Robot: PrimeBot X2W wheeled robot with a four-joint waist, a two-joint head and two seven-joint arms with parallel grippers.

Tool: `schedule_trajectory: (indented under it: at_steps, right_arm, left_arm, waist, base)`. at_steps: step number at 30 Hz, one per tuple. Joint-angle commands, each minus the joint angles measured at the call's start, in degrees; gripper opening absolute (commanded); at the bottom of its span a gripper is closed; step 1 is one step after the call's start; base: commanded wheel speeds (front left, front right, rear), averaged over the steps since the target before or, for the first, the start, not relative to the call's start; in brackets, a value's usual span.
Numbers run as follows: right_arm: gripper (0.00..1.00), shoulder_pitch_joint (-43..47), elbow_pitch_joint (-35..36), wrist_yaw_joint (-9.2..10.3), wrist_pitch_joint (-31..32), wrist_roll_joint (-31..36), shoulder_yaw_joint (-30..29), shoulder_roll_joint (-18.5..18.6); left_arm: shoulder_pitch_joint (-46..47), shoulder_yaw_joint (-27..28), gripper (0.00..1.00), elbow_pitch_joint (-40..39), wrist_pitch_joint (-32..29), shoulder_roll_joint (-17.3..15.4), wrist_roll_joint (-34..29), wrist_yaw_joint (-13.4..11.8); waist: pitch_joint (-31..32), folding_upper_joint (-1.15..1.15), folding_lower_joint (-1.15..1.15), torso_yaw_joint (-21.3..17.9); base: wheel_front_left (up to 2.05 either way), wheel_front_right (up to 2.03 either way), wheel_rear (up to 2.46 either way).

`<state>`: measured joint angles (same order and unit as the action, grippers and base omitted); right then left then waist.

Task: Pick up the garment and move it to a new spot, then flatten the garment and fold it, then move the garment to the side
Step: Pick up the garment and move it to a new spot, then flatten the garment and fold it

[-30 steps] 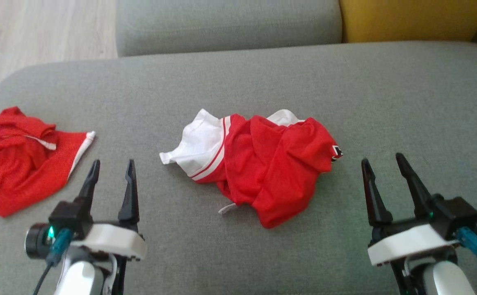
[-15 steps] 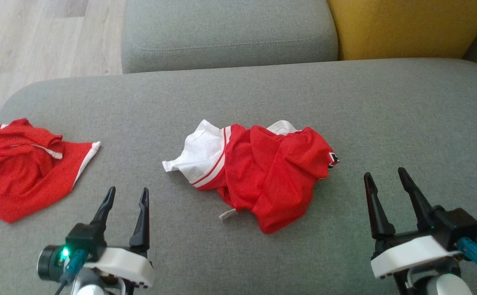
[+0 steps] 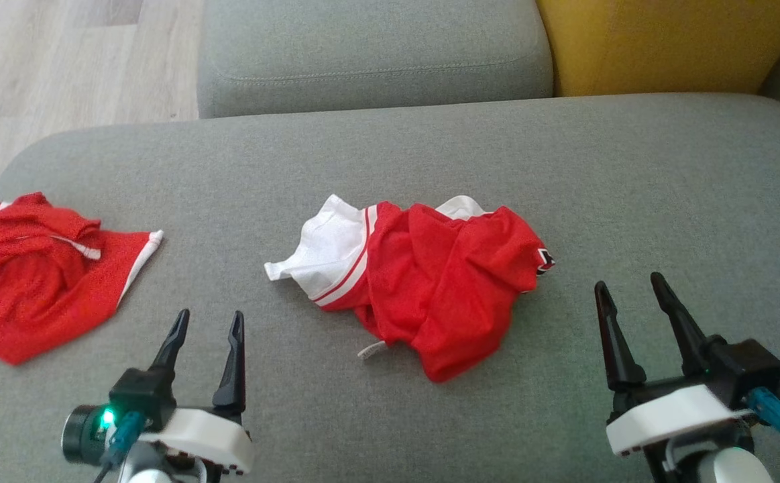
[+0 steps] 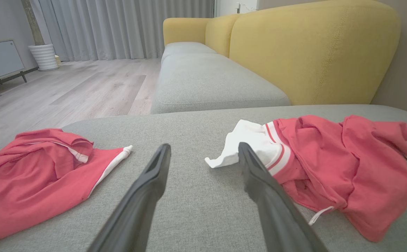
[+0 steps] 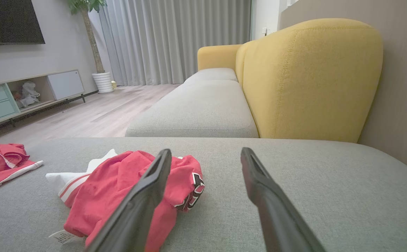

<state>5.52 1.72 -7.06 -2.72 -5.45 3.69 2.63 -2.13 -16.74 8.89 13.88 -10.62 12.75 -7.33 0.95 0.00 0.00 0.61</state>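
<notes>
Garment (image 3: pixel 430 282) lies crumpled mid grey seat (image 3: pixel 664 188), red over white. Left gripper (image 3: pixel 210 313) and right gripper (image 3: pixel 628 280) both spread wide, empty, flanking it without contact. Right wrist view gives black crest (image 5: pixel 196 190) plainly; left wrist view gives white sleeve (image 4: pixel 240 148).

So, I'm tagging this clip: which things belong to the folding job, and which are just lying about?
Job: middle garment, red and white, crumpled on the cushion; left gripper and right gripper, both open, touching nothing.
Lying about: left garment, red, probably not the target; yellow backrest; far cushion.
</notes>
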Motion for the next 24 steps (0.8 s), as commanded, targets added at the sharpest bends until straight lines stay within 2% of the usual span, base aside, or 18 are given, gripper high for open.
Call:
schedule_trajectory:
  at_steps: [1, 15, 18, 24]
  right_arm:
    - [1.00, -1.56, 2.26, -0.43, 0.16, 0.25, 1.51, 0.25]
    - [1.00, -2.03, 1.39, -0.43, 1.06, 0.42, 3.27, 0.25]
    - [1.00, -2.74, 0.02, -0.43, 1.87, 0.79, 7.18, 0.25]
    - [1.00, -7.58, -6.39, -0.43, 3.96, 2.29, 20.39, 0.35]
  left_arm:
    - [2.19, 1.72, 1.00, -2.16, 0.16, -1.12, 0.13, -0.35]
    - [2.99, 1.03, 1.00, -2.16, 0.26, -1.07, 0.38, -0.78]
    - [3.99, 0.83, 1.00, -2.47, 0.24, -0.95, 0.33, -0.82]
    - [7.05, 0.31, 1.00, -2.78, 0.52, -0.18, 0.25, -0.47]
  waist:
    - [-0.06, 0.00, 0.00, -0.06]
    - [-1.01, 0.00, 0.00, 0.50]
    - [-2.43, 0.00, 0.00, 1.31]
    - [-6.85, 0.00, 0.00, 3.52]
  base:
    - [0.00, 0.00, 0.00]
    - [0.00, 0.00, 0.00]
    - [0.00, 0.00, 0.00]
    - [0.00, 0.00, 0.00]
